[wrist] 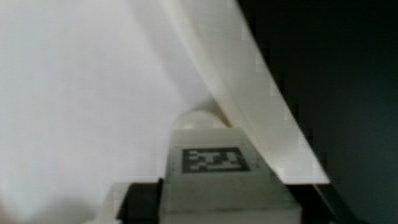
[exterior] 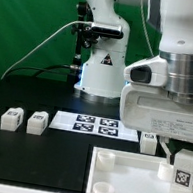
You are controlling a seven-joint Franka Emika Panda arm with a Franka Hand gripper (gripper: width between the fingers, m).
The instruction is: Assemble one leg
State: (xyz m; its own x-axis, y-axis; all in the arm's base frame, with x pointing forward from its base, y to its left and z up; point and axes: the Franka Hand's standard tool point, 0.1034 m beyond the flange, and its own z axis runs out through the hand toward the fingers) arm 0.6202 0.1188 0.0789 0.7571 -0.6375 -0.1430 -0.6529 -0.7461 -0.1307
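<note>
One leg (exterior: 183, 176), long axis upright, sits gripped in your closed fingers (exterior: 183, 165), against a corner of the tray (exterior: 115, 159) by the near edge of the tabletop (exterior: 54, 157).

White tray (exterior: 106, 159) and white robot arm (exterior: 104, 25) against a black desk (exterior: 44, 162) and a green backdrop (exterior: 35, 24). The white leg (wrist: 214, 150) beside the tray wall bears a black-and-white square tag, as do three other legs (exterior: 11, 119). The white marker board (exterior: 98, 124) carries four such tags.
</note>
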